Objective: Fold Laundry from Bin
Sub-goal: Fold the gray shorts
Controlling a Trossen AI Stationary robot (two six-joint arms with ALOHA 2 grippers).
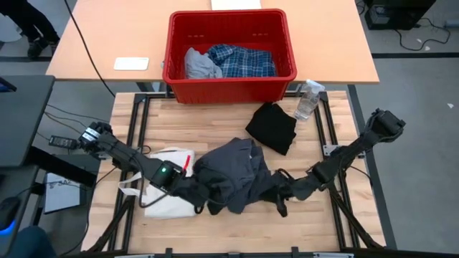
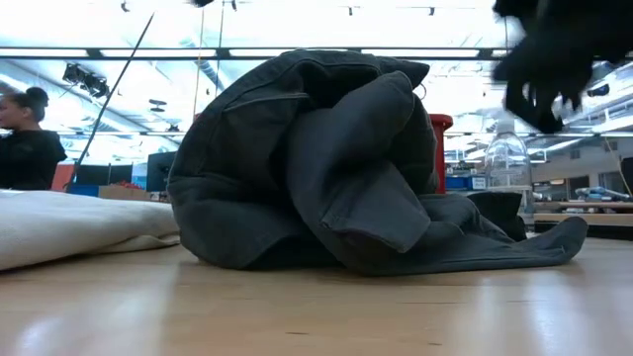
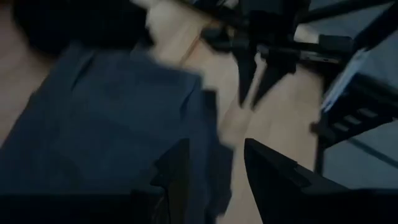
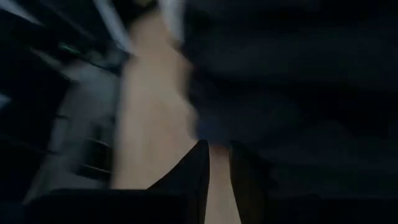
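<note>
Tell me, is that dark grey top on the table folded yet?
Not folded. The dark grey top lies bunched in a rumpled heap, piled high in the low view.

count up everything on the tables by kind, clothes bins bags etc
clothes: 4 (dark grey top, folded black shirt, plaid shirt, light grey piece)
bins: 1 (red)
bags: 1 (cream tote)
bottles: 1 (clear)
white pads: 2
total: 9

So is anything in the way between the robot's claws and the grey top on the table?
Nothing visible is. The left gripper and right gripper both sit right at the crumpled grey top, one on each side.
</note>
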